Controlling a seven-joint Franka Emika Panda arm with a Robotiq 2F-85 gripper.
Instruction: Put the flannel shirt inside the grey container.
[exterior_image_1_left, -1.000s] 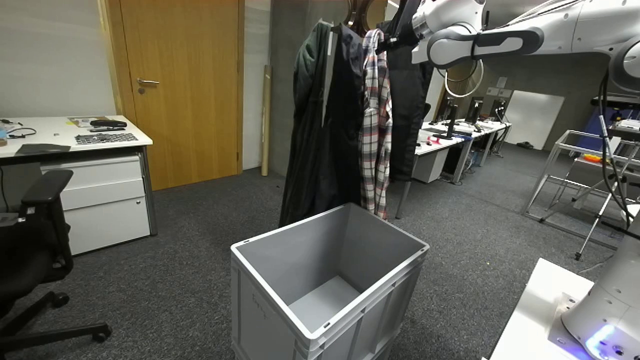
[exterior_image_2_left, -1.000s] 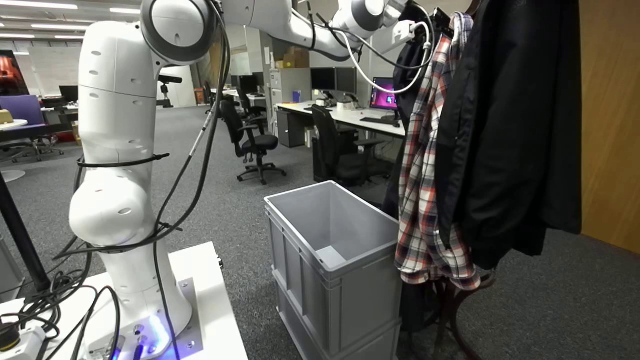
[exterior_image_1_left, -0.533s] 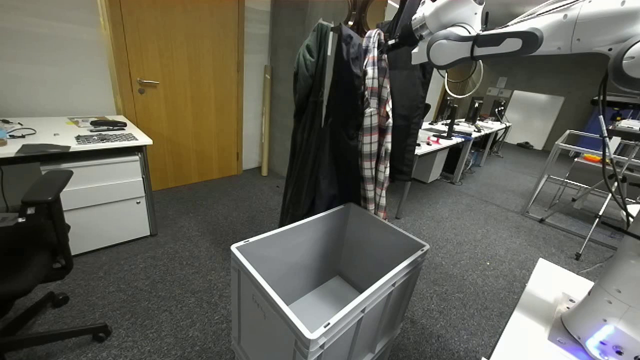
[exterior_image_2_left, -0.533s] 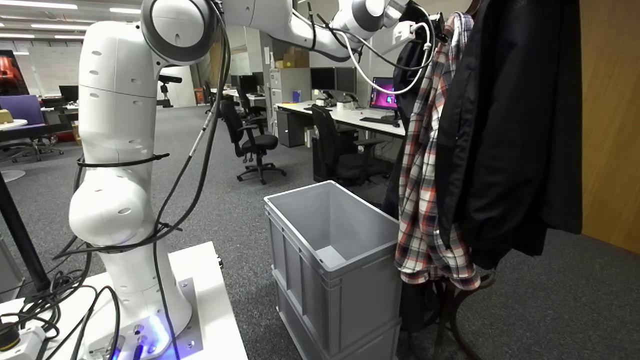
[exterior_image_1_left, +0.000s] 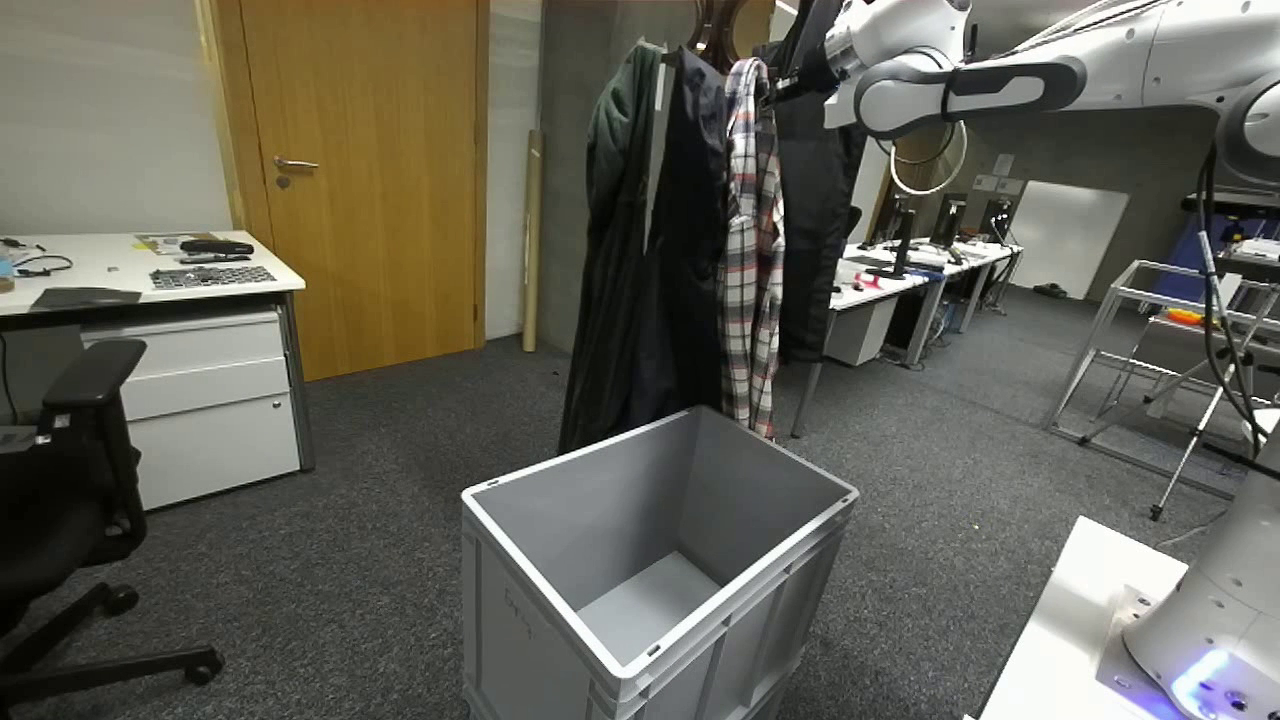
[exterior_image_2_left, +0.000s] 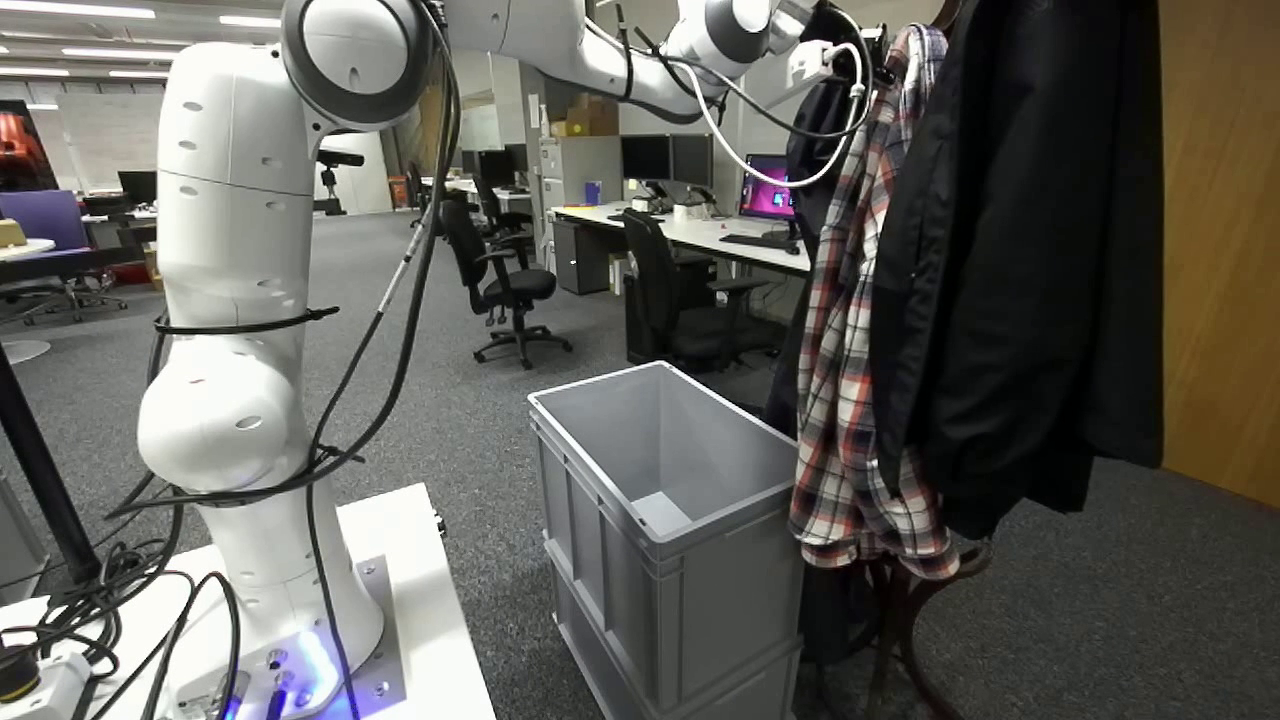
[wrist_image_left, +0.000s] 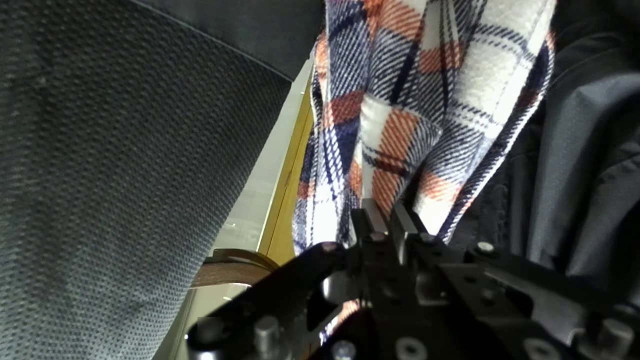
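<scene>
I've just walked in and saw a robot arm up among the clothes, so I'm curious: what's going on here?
A white robot arm is reaching up to a flannel shirt that hangs among dark garments. In the wrist view its gripper is shut on a fold of the fabric, near the shirt's top. The shirt is not yet in the grey container, which stands open-topped nearby, lower down.

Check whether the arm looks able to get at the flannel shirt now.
Probably yes: the jaws look closed on a fold of the flannel shirt, and the dark garments on either side leave the way free.
</scene>
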